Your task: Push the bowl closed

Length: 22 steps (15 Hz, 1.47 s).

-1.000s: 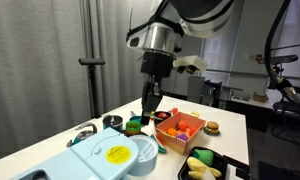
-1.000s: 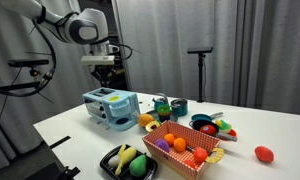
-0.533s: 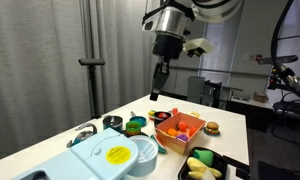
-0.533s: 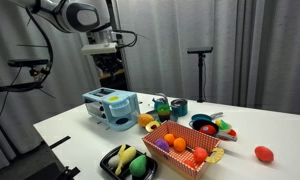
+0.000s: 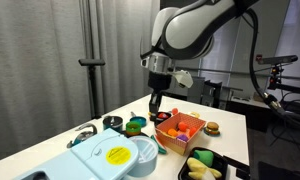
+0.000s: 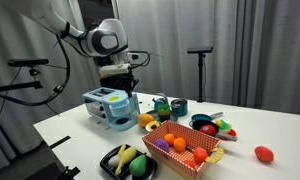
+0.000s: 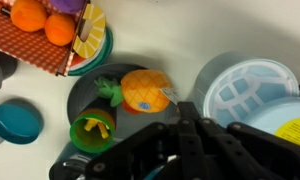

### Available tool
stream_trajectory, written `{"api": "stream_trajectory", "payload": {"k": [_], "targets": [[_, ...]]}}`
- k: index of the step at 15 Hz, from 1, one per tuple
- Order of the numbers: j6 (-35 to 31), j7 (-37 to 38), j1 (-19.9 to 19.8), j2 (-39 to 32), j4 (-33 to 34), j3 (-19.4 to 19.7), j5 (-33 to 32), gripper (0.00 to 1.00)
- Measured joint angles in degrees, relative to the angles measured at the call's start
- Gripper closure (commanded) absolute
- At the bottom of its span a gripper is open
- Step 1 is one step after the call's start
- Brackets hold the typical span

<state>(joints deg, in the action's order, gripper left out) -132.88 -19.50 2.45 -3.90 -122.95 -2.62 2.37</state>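
The bowl point(image 5: 143, 155) is the round pale-blue part at the end of a pale-blue box with a yellow sticker point(image 5: 117, 154), with an orange bit beside it. In the wrist view the bowl point(image 7: 246, 88) shows a white grid inside and lies just right of my fingertips. My gripper point(image 5: 156, 103) hangs above the table behind the bowl, fingers together and empty. It also shows in an exterior view point(image 6: 120, 91) over the pale-blue box point(image 6: 108, 107), and in the wrist view point(image 7: 187, 112).
A dark pot point(image 7: 90, 85) holds a toy pineapple point(image 7: 145, 90), with a green cup point(image 7: 93, 127) and a teal lid point(image 7: 15, 120) near it. An orange tray of toy food point(image 5: 181, 128) and a black dish with fruit point(image 6: 128, 162) stand nearby.
The arm rose, then came down again and turned. The gripper now hangs lower and nearer the pale-blue box. The objects on the table have not moved.
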Motion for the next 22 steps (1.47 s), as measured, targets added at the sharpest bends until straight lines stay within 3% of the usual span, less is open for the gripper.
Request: {"api": "stream_trajectory", "payload": {"k": [6,10,16,22], "targets": [[-1.2,0.6,-0.4,-8.3,2.3,0.1,2.0,1.0],[-1.5,0.5,-0.3,-11.4,3.2,-3.1,7.0,1.0],[-3.5,-3.1,-0.2,-11.7,3.4,-7.6,11.4,1.0],[-3.8,-7.0,-0.2,-11.8,3.2,-9.2,12.7,1.0]]}}
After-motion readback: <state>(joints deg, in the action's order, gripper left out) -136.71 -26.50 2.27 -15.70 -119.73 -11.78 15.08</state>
